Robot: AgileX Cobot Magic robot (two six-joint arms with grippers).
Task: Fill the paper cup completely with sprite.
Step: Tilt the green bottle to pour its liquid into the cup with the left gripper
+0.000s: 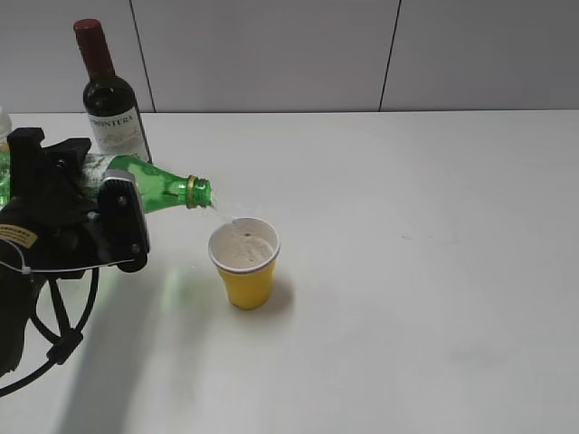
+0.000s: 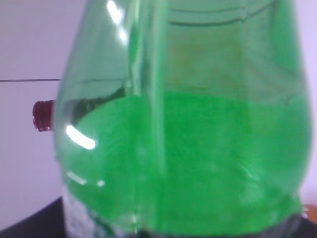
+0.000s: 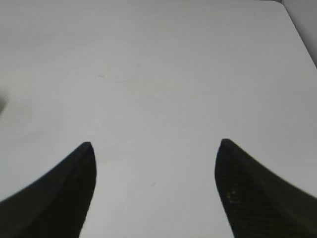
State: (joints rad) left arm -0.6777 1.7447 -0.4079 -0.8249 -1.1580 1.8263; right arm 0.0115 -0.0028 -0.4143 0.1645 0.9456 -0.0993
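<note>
My left gripper (image 1: 113,217) clamps the green sprite bottle (image 1: 158,188), tipped with its mouth just above the paper cup (image 1: 244,262) on the desk (image 1: 425,271). I should pour slowly, watching foam. My right gripper (image 3: 154,163) hangs open, empty.

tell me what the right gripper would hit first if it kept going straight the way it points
Probably nothing but the table. The right gripper has its jaws open over bare white surface, tilted down toward it, with no object ahead as far as its wrist view shows; depth is hard to judge.

Sprite bottle (image 1: 167,188) mouth above paper cup (image 1: 244,263) (wine bottle (image 1: 112,101) behind, left)
</note>
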